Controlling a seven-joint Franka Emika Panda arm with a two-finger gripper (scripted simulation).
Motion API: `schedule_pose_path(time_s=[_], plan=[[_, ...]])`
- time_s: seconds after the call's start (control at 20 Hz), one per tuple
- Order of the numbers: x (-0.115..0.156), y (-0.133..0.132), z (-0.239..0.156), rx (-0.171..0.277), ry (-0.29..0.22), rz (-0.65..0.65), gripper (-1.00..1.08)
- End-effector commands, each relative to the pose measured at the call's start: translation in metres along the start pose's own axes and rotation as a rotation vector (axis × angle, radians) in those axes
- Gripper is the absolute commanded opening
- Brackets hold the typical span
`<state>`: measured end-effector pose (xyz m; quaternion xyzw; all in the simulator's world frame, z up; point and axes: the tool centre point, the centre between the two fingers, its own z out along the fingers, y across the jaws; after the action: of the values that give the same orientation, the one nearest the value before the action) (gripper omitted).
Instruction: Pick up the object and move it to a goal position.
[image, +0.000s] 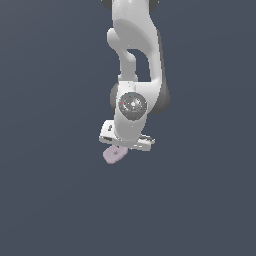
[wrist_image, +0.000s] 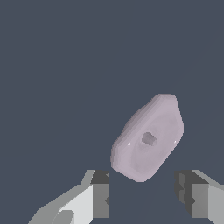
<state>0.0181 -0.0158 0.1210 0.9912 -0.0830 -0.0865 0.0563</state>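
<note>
Pale lilac oval slab, central dimple: lies flat on dark grey desk, just below the white arm's gripper. Fingers: spread wide, holding nothing, slab's near end between them.

Pale pinkish-lilac oval slab with small central dimple, lying tilted on plain dark grey-blue worktop, end effector with two fingers spread apart, slab's lower end just reaching the gap between them
</note>
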Motion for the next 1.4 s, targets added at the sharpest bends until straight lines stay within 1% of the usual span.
schedule_pose_path(time_s=[0.0,0.35,0.7,1.05,1.35], plan=[[0.009,0.004,0.004,-0.029,-0.021,0.043,0.28],[0.03,0.014,0.015,-0.122,-0.069,0.164,0.28],[0.047,0.023,0.025,-0.23,-0.101,0.286,0.28],[0.058,0.028,0.034,-0.349,-0.113,0.407,0.28],[0.063,0.03,0.039,-0.458,-0.105,0.511,0.28]])
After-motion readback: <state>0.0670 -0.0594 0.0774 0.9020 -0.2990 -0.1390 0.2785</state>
